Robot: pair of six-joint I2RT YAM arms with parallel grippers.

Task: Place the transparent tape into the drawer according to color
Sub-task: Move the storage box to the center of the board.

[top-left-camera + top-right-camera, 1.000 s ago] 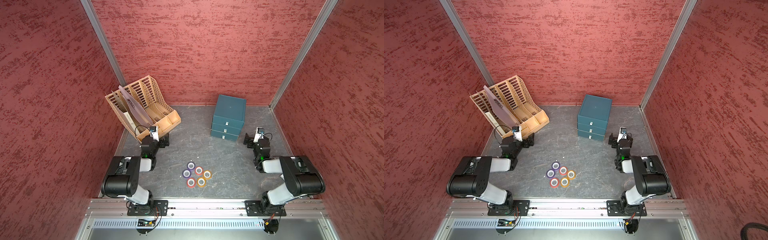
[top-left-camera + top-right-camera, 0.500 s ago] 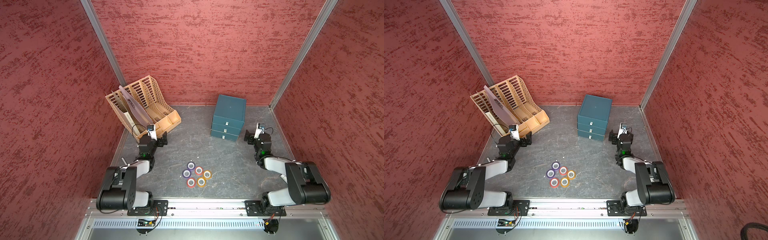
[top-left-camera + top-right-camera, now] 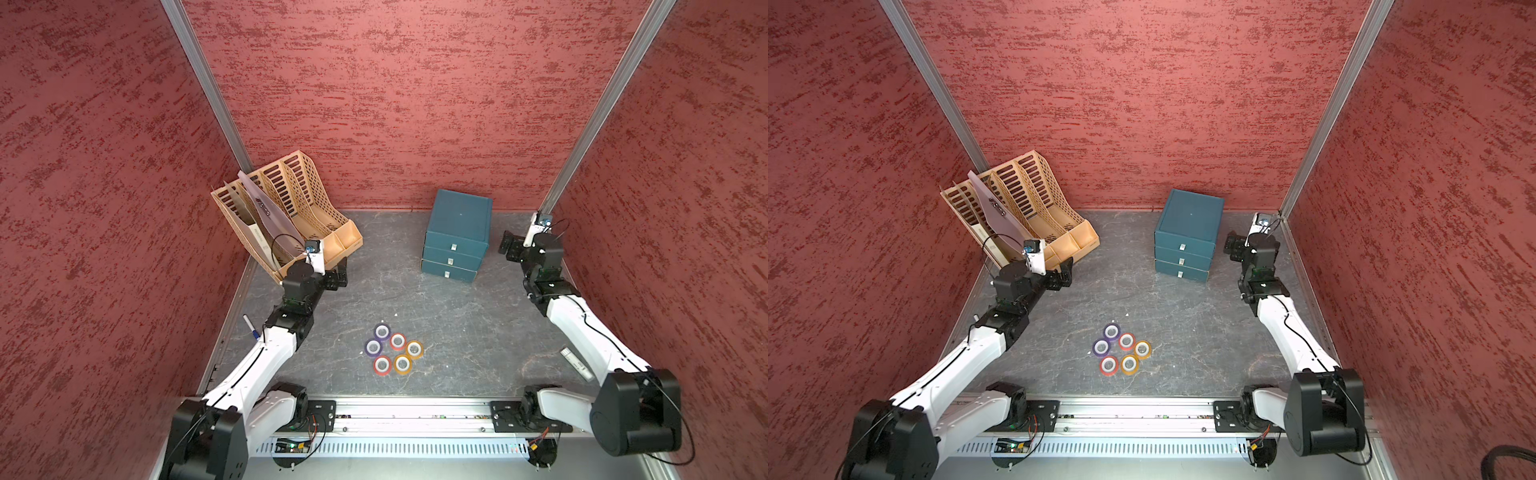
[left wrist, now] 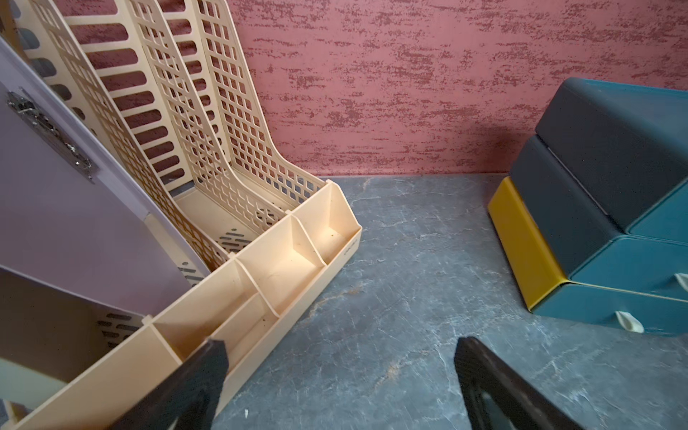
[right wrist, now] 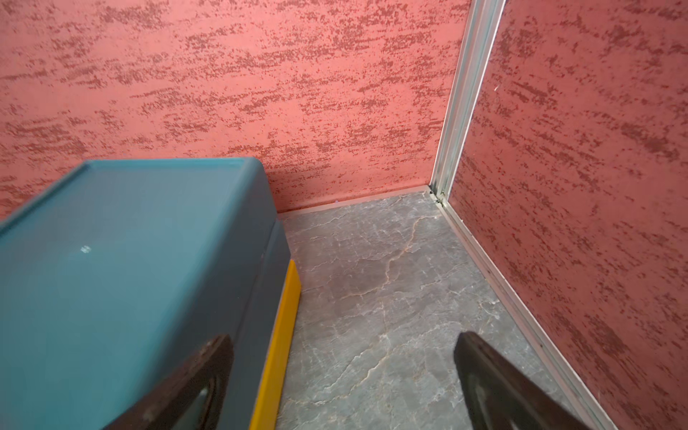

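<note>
My left pincer (image 4: 340, 357) hung released, jaws wide apart with nothing between them, just beside the front corner of the beige file rack (image 3: 291, 208). My right pincer (image 5: 344, 353) was released too and empty, close by the right side of the teal drawer unit (image 3: 457, 224). The six tape rolls (image 3: 397, 341) lay flat in a tight cluster on the grey worktop (image 3: 457, 332), near its front edge and between my arms. Two were purple, two red and two orange. They were well apart from both pincers and from the drawer unit.
</note>
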